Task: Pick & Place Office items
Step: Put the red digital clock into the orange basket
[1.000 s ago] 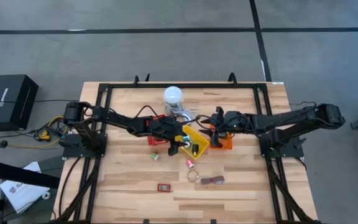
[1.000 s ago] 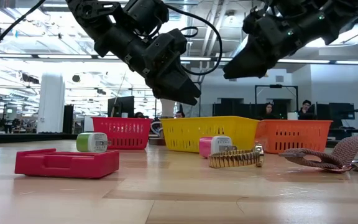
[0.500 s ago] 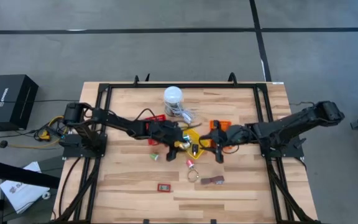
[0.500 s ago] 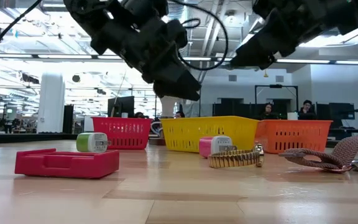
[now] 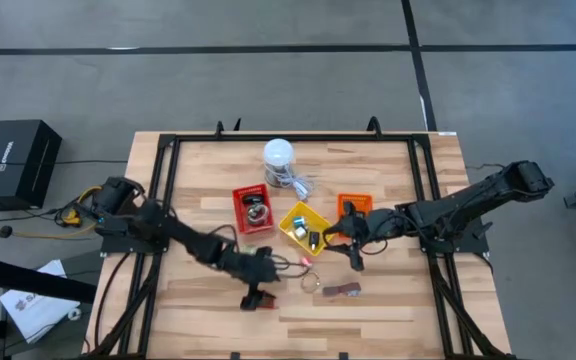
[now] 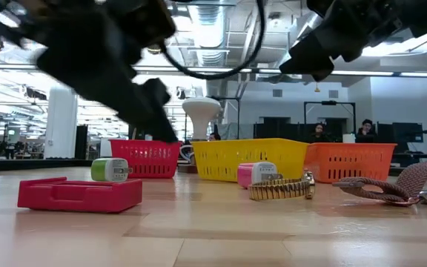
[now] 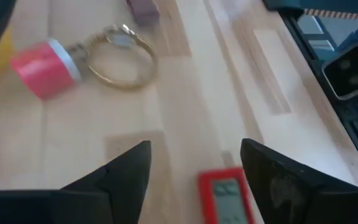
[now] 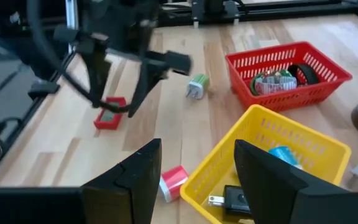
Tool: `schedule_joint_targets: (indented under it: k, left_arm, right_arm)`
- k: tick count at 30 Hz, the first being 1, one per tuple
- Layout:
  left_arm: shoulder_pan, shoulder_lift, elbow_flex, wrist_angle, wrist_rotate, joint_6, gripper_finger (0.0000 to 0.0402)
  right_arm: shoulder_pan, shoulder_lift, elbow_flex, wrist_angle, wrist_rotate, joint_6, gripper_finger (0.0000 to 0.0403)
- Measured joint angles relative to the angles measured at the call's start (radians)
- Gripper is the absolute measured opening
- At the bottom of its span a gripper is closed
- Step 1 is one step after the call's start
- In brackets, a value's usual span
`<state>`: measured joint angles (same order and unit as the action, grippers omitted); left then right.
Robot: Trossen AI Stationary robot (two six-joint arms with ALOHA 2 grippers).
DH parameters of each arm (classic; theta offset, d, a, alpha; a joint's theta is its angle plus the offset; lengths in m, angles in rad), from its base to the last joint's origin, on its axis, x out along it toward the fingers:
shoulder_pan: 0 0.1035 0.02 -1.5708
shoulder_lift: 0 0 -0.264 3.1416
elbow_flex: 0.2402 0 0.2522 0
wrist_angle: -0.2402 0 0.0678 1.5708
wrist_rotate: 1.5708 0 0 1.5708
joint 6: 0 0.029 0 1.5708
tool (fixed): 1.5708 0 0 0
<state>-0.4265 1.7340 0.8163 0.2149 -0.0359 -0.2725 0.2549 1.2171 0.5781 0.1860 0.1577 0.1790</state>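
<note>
My left gripper (image 5: 258, 296) (image 7: 194, 180) is open and hovers over a flat red piece (image 7: 225, 199) (image 6: 80, 194) that lies near the table's near edge. Farther along lie a pink cylinder (image 7: 42, 68), a gold watch band (image 7: 120, 59) (image 6: 280, 189) and a brown strap (image 5: 343, 290) (image 6: 391, 185). A green-and-white plug piece (image 8: 197, 86) (image 6: 110, 169) lies flat on the wood. My right gripper (image 5: 354, 256) (image 8: 197, 186) is open in the air by the near right side of the yellow tray (image 5: 306, 228), which holds small black and blue pieces.
The red tray (image 5: 253, 208) holds a few pieces. The orange tray (image 5: 353, 205) stands to the right of the yellow one. A white cylinder with a cable (image 5: 279, 155) stands near the far edge. Bare wood lies along the near edge and near left corner.
My left gripper has swung fast from over the yellow tray toward the near edge and down, ending over the flat red piece. My right gripper has moved from over the orange tray toward the near edge, coming beside the yellow tray. No item has moved.
</note>
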Motion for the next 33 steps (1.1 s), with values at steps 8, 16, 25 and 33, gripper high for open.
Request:
schedule_joint_targets:
  k: [8, 16, 25, 33]
  left_arm:
    - [-0.168, 0.000, -0.066, 0.004, -0.257, -0.033, 0.0270]
    - [-0.199, 0.000, -0.135, 0.037, -0.279, -0.155, 0.0269]
    - [-0.205, 0.000, -0.136, 0.099, -0.279, -0.152, 0.0268]
    - [-0.234, 0.077, -0.137, 0.175, -0.278, -0.146, 0.0268]
  right_arm:
    - [0.004, 0.000, 0.000, 0.060, 0.000, 0.042, 0.0193]
    - [0.007, 0.000, 0.000, 0.091, 0.000, 0.024, 0.0193]
    - [0.004, 0.000, 0.000, 0.084, 0.000, 0.022, 0.0193]
    - [0.005, 0.000, 0.000, 0.083, 0.000, 0.023, 0.0193]
